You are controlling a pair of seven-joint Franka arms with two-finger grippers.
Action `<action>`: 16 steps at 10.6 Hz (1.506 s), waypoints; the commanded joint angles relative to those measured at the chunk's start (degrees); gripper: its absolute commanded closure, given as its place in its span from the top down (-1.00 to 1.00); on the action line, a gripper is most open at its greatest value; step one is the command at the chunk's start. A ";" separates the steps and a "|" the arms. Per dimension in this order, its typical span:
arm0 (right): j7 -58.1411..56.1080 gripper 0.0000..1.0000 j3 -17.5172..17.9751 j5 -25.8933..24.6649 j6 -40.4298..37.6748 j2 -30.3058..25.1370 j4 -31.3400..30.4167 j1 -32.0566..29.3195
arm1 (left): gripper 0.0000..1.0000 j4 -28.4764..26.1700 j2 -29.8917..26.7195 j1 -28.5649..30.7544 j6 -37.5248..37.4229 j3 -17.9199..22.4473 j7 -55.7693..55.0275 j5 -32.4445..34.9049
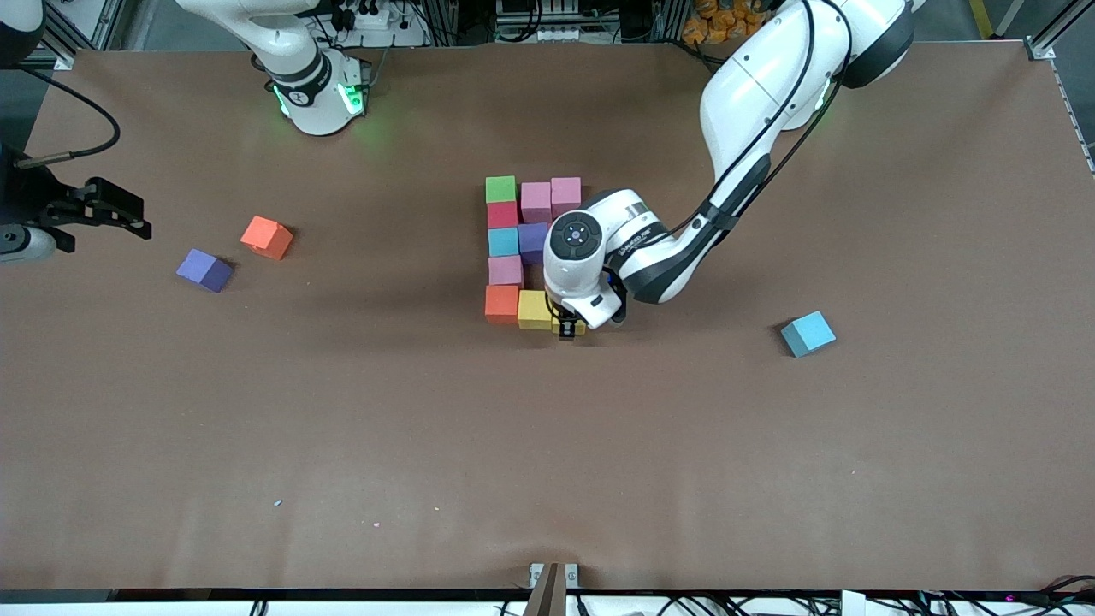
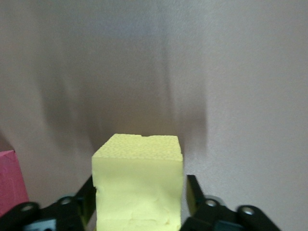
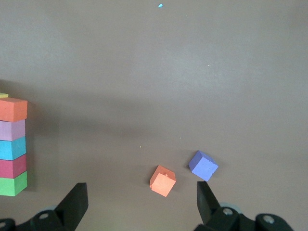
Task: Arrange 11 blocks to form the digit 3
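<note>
On the brown table (image 1: 257, 445), the left arm is reaching down to the block figure, and the left gripper (image 1: 568, 328) is standing around a yellow block (image 2: 138, 187), its fingers (image 2: 193, 195) slightly apart from its sides. Over the right arm's end, the right gripper (image 3: 142, 202) is waiting spread wide, above a loose orange block (image 1: 266, 237) and purple block (image 1: 205, 270). A light blue block (image 1: 807, 333) is lying alone toward the left arm's end.

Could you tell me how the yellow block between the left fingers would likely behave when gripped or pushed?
The yellow block looks like dimpled foam, so probably light and squashy. Its flat faces suggest it would slide, not roll.
</note>
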 commanded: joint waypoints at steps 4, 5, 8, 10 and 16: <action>0.21 1.00 -0.35 0.59 0.02 -1.04 -0.60 0.16 | 1.00 -0.41 -10.05 1.62 -10.68 0.17 6.03 -0.93; 0.21 1.00 -0.35 0.68 0.02 -1.04 -0.60 0.16 | 1.00 -0.42 -11.72 2.67 -12.43 0.08 8.57 -0.93; 0.21 1.00 -0.35 0.59 0.02 -1.04 -0.60 0.16 | 1.00 -0.24 -16.03 7.94 -15.78 -0.10 21.47 -2.07; 0.21 1.00 -0.35 0.59 0.02 -1.04 -0.60 0.16 | 1.00 -0.07 -19.45 12.59 -17.80 -0.10 29.66 -4.61; 0.21 1.00 -0.35 0.59 0.02 -1.04 -0.60 0.16 | 1.00 -0.50 -26.40 21.21 -26.76 -0.10 52.42 -8.48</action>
